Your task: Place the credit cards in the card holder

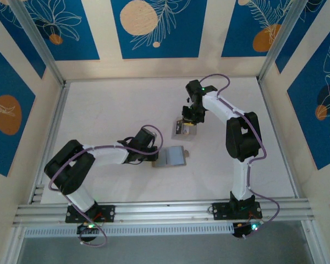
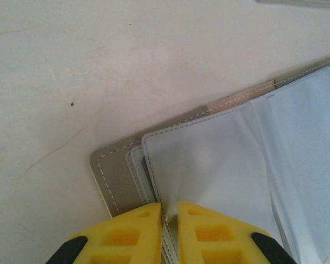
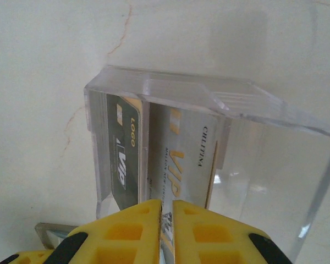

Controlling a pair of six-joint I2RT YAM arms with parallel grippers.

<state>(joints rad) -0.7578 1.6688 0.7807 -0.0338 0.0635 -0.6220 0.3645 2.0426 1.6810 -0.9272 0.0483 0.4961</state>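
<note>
Worktop (image 1: 115, 110): pale cream, faint hairline marks. Walls (image 1: 154, 69): beige, carrying blue panels (image 1: 181, 33) with white leaf outlines and orange discs. Aluminium rails (image 1: 165, 212) along lower frame edge; slanted posts (image 1: 38, 43) at upper corners. Light soft, even.

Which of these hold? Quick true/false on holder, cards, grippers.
1. The grey stitched card holder lies open on the white table. True.
2. The left gripper has its jaws wide open above it. False: they are slightly open at the holder's clear sleeve.
3. The right gripper has its jaws slightly open over the pale silver VIP card. True.
4. The dark VIP card is in the holder. False: it stands in the clear plastic box.
</note>
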